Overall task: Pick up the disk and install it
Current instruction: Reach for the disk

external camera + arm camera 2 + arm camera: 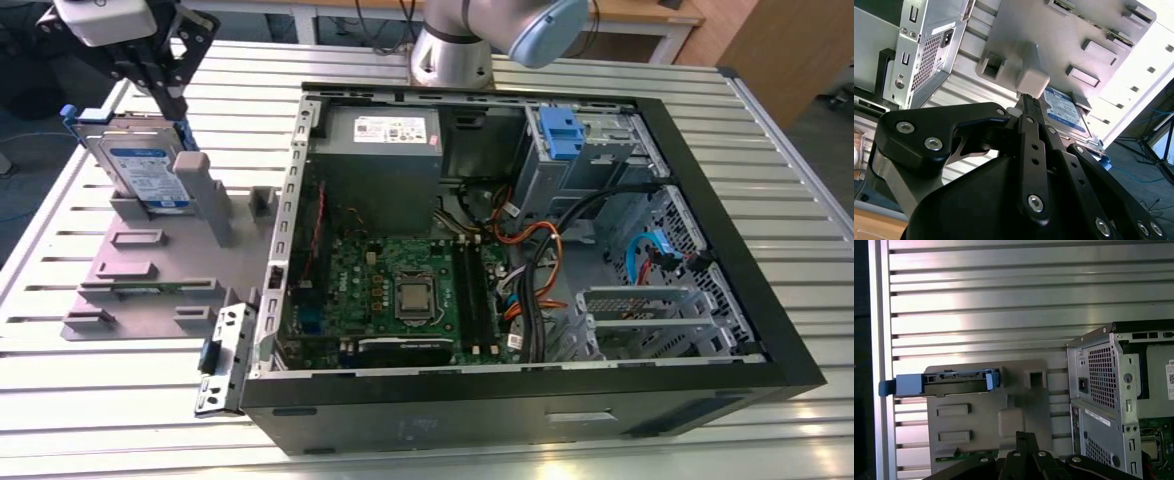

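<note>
**Disk [144, 172] on edge in the grey plastic stand [134, 272], gripper [172, 104] close above.**
Jaws together, holding nothing. Disk judged rigid, moderately heavy and shock-sensitive, with smooth faces. Take hold across both flat faces at the upper edge.

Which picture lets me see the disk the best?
The exterior view. There the disk stands on edge in the grey stand, label face and blue rails showing. The second wrist view has the disk partly hidden, and the first wrist view has the disk edge-on.
</note>
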{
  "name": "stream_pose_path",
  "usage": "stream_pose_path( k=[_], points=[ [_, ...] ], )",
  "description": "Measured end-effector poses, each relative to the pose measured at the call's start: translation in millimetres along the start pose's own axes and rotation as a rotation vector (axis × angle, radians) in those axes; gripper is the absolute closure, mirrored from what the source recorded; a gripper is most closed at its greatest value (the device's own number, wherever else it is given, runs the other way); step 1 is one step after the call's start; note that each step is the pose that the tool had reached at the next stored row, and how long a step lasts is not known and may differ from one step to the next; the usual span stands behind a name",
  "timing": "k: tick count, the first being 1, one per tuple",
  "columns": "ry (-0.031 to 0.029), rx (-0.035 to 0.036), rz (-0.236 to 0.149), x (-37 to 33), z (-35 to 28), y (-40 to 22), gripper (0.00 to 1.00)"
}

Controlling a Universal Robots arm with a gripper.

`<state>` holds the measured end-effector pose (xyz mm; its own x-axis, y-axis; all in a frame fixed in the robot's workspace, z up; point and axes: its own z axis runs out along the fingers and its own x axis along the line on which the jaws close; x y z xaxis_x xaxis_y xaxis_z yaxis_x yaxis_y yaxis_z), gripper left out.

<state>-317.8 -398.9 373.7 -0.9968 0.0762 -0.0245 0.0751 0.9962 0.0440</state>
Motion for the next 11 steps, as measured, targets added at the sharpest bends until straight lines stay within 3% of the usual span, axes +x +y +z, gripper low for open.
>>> stream_pose_path(
  k=[11],
  points=[
    [0.0000,0.0000,0.000,9.6,0.6,-0.8,0.89]
  ],
)
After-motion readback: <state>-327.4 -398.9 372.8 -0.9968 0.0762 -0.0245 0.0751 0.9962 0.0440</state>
